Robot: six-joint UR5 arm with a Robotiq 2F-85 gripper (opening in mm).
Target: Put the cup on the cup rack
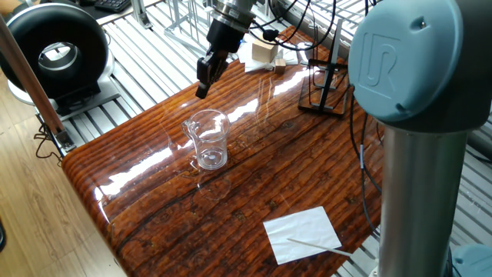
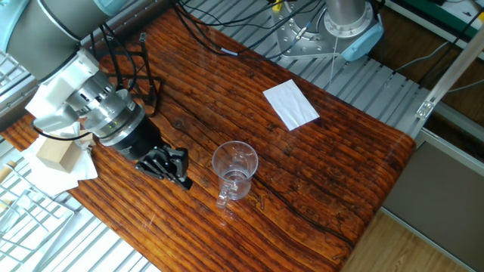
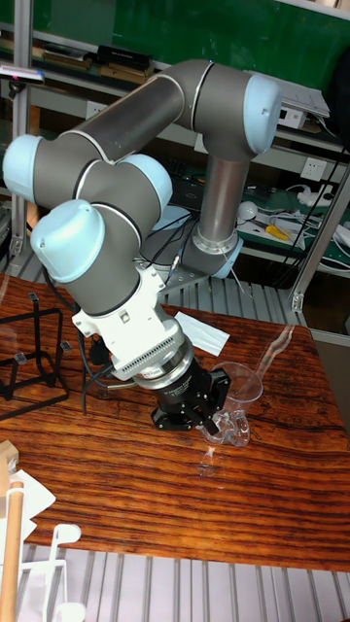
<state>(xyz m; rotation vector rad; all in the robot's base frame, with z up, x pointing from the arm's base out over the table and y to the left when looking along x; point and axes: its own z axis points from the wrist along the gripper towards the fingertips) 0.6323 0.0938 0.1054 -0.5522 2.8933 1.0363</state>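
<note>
The clear cup (image 1: 208,141) (image 2: 235,168) (image 3: 233,394) stands upright on the wooden table (image 1: 292,177), empty, with its handle pointing away from the arm's base. My gripper (image 1: 202,83) (image 2: 178,172) (image 3: 209,413) hovers low just behind the cup, a short gap away. Its black fingers are closed and point at the cup with nothing between them. The black wire cup rack (image 1: 323,85) (image 3: 29,355) stands at the far end of the table, well away from both.
A white napkin (image 1: 304,233) (image 2: 291,103) lies near the arm's base. A wooden block (image 1: 264,48) (image 2: 59,153) on white paper sits beyond the gripper. A silver wire rack (image 2: 23,215) and cables (image 2: 121,53) lie nearby.
</note>
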